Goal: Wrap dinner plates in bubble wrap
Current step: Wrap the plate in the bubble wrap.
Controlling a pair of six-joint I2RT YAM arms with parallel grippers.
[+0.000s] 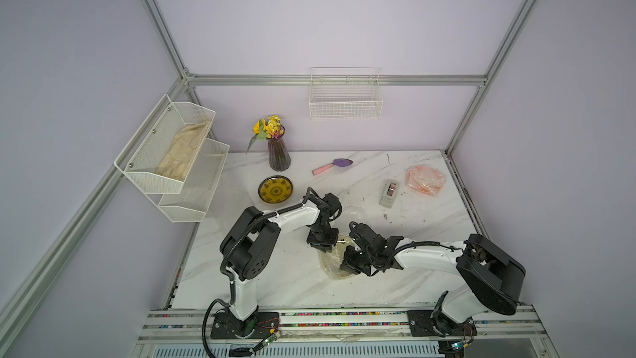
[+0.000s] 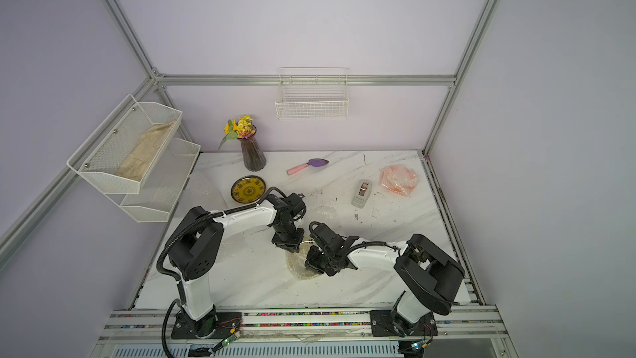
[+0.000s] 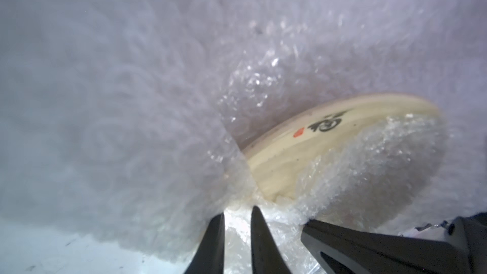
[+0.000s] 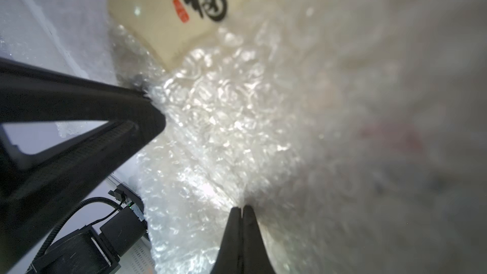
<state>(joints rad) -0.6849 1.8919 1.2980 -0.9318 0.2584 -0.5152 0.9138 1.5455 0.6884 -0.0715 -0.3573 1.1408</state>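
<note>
A cream dinner plate with a black brush mark and a small red mark lies half folded into bubble wrap near the table's front middle. My left gripper is at the plate's far edge, jaws a narrow gap apart with bunched wrap between them. My right gripper is shut at the plate's near right side, and the wrap's creases run to its tips. A yellow patterned plate lies bare behind the left arm. An orange plate sits wrapped at the back right.
A second bubble wrap sheet lies by the white mesh rack, which holds a beige cloth. A grey tape dispenser, a purple vase with flowers and a pink-handled trowel stand behind. A wire basket hangs on the back wall.
</note>
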